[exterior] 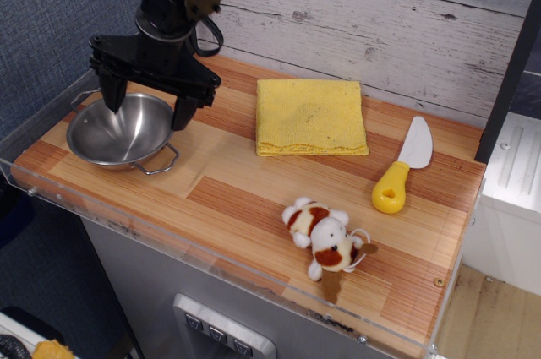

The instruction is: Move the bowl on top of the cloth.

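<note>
Probably light but hard and slippery, that steel bowl (121, 130): thin shiny metal, stiff, not easy to break, quick to slide out of a loose pinch. Best to grab at the rim, one finger inside and one outside, or maybe at a wire loop handle, though those look thin and wobbly. Round and silver, with two small wire loops, one at the back left and one at the front right. Sits at the left end of the wooden counter (254, 198), well apart from the yellow cloth (310, 116), which lies flat and square near the back wall. Soft cloth, so maybe a bit of a wobbly seat for the bowl.

Black gripper (148, 103) right over the bowl, jaws spread wide open, one finger over the far left rim, the other by the right rim. Holding nothing yet.

Also on the counter: a toy knife (402, 165) with a yellow handle and a little stuffed dog (325, 239).
</note>
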